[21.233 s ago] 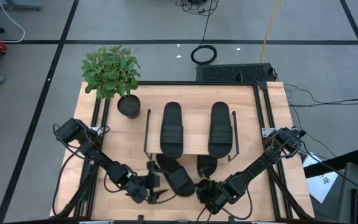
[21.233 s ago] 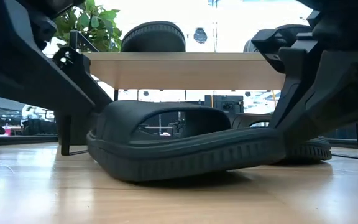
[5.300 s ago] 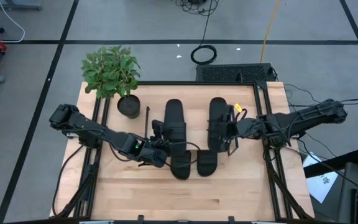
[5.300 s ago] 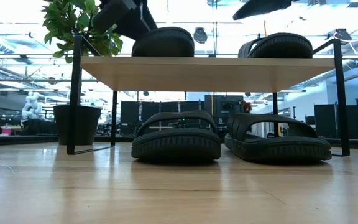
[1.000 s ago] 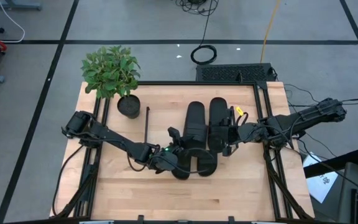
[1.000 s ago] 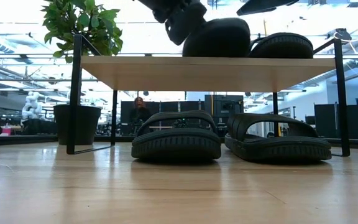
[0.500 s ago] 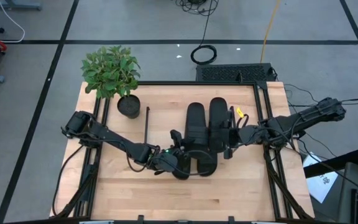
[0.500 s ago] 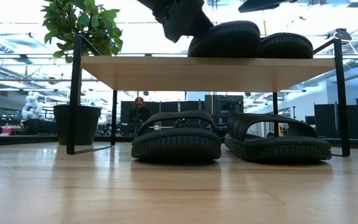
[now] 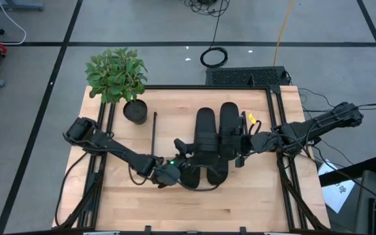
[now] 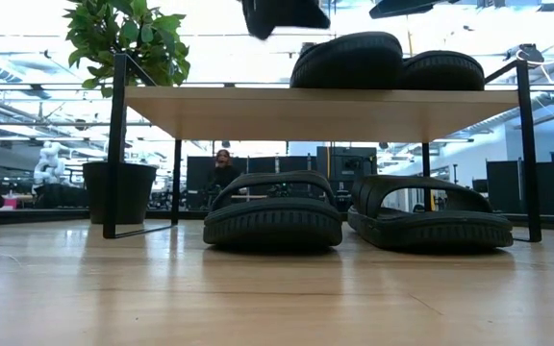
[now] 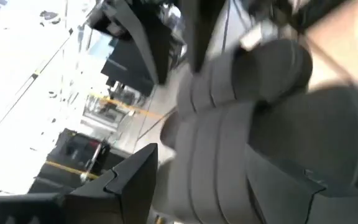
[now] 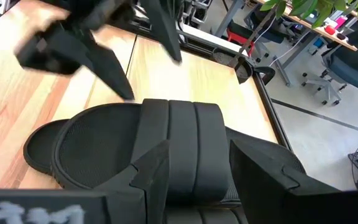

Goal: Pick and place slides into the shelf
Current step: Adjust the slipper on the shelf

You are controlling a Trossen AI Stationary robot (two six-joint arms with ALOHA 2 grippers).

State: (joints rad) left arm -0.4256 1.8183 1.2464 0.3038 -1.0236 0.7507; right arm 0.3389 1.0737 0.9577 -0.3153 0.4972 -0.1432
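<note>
Four black slides sit at a small shelf (image 9: 175,134) in the middle of a wooden worktop (image 9: 175,209), seen from above and from worktop height. Two slides rest side by side and touching on the shelf's light top board, the left slide (image 10: 346,60) and the right slide (image 10: 440,69). Two more stand on the worktop beneath it, one on the left (image 10: 272,211) and one on the right (image 10: 429,216). Left of the shelf, at the far left of the worktop, stands a potted plant (image 9: 117,78). The left gripper (image 9: 183,151) hovers just near of the upper left slide, its fingers spread and holding nothing. The right gripper (image 9: 241,140) sits at the right edge of the upper right slide, its fingers (image 12: 151,171) spread on either side of the ribbed strap; whether they touch it is unclear.
</note>
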